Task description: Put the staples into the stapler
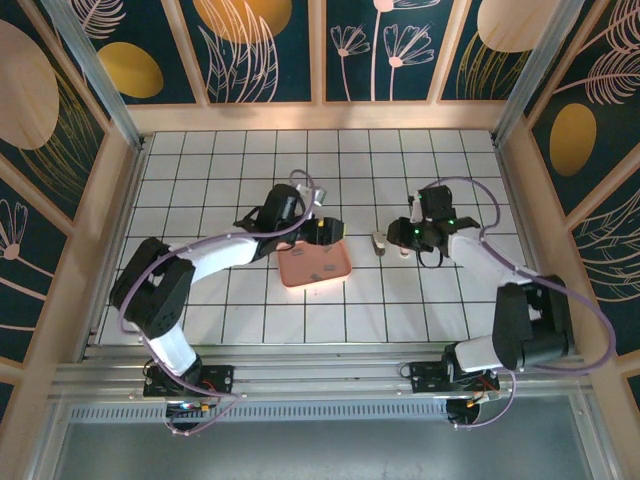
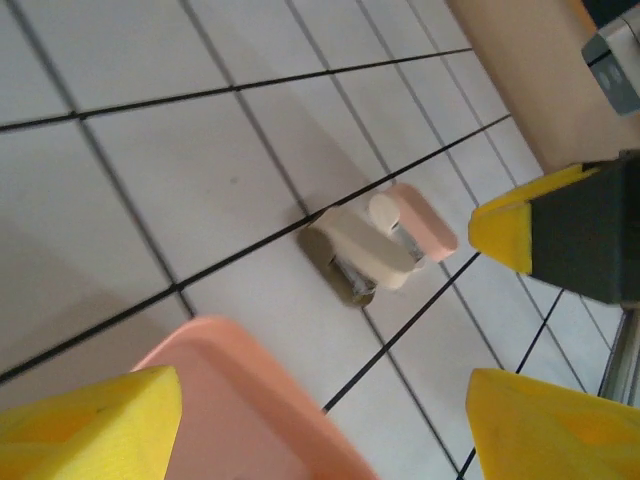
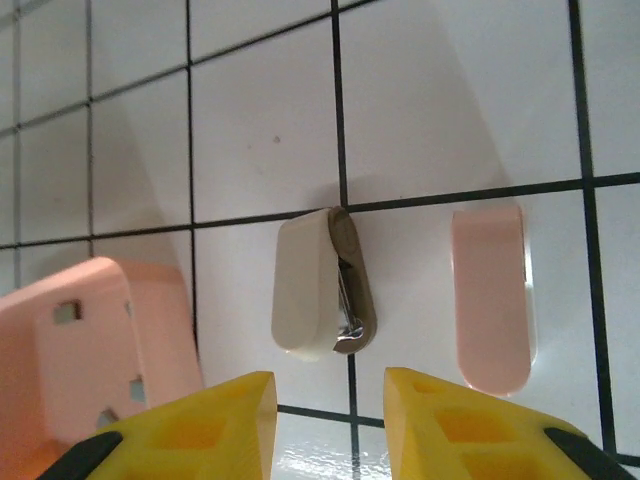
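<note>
On the counter [image 3: 250, 120], just ahead of the right jaws' narrow, empty gap: stapler [image 3: 320, 285], untouched, pink piece [image 3: 490, 300] beside it. Left jaws wide apart, empty, over tray [image 2: 250, 390] rim, stapler beyond. Staples [image 3: 65, 312] in tray.

Top view: left gripper [image 1: 327, 232] covers the far rim of the pink tray [image 1: 318, 272]. The staples [image 1: 313, 268] are just specks, count unreadable. The stapler [image 1: 380, 243] is too small there to tell open from closed.

Left wrist: tray cut off by the bottom edge, one corner in frame; yellow fingertips [image 2: 90, 425] cropped too.

Right wrist: tray cropped at left and bottom, near part hidden behind a finger of the right gripper [image 3: 330, 405]. Stapler's channel is in shadow, fill unclear.
</note>
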Tool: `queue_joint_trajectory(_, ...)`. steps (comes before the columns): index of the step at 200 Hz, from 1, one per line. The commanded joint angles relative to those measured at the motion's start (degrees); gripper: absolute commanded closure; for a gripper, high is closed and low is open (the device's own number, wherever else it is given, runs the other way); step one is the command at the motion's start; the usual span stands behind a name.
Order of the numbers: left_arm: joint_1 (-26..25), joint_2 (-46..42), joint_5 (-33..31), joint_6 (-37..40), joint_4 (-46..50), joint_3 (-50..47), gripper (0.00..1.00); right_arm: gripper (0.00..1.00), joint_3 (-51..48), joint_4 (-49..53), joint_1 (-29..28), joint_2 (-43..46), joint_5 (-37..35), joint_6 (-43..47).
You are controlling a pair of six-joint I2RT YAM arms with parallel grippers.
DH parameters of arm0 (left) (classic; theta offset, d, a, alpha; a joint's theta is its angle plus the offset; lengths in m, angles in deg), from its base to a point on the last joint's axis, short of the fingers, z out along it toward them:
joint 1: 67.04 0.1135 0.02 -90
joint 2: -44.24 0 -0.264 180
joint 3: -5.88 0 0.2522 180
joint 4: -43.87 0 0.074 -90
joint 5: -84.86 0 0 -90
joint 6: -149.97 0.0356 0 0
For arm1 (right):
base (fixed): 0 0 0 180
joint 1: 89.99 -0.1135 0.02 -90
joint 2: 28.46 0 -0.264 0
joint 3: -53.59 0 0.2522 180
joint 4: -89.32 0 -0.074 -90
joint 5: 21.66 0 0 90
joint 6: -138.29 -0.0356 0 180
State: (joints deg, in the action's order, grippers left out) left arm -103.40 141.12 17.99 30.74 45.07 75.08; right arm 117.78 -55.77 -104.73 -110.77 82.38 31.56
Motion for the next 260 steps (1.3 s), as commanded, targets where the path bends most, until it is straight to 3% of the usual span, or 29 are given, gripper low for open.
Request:
queue_joint_trajectory(1, 0.91, -4.09, -3.57, -4.2, -6.96, -5.2, 0.24, 0.65, 3.81, 5.2, -2.02, -3.98, -3.69, 2.87)
queue_joint_trajectory(76, 1.6, -4.08, -4.2, -4.08, -6.39, -6.05, 0.24, 0.67, 9.05, 6.01, -4.46, -13.43, -4.08, 2.55)
queue_joint_trajectory(173, 1.61, -2.57, -3.71, -3.46, -5.16, -4.21, 0.24, 0.81, 2.65, 4.96, -4.73, -15.21, -6.29, 0.84)
queue_joint_trajectory(218, 1.61, -2.84, -3.98, -2.89, -4.1, -3.6, 0.24, 0.82, 1.32, 4.43, -4.7, -15.22, -6.77, -0.2)
queue_joint_trajectory(260, 1.62, -3.42, -4.63, -2.3, -3.33, -2.73, 0.23, 0.61, 5.63, 4.47, -4.64, -11.3, -4.82, 0.27)
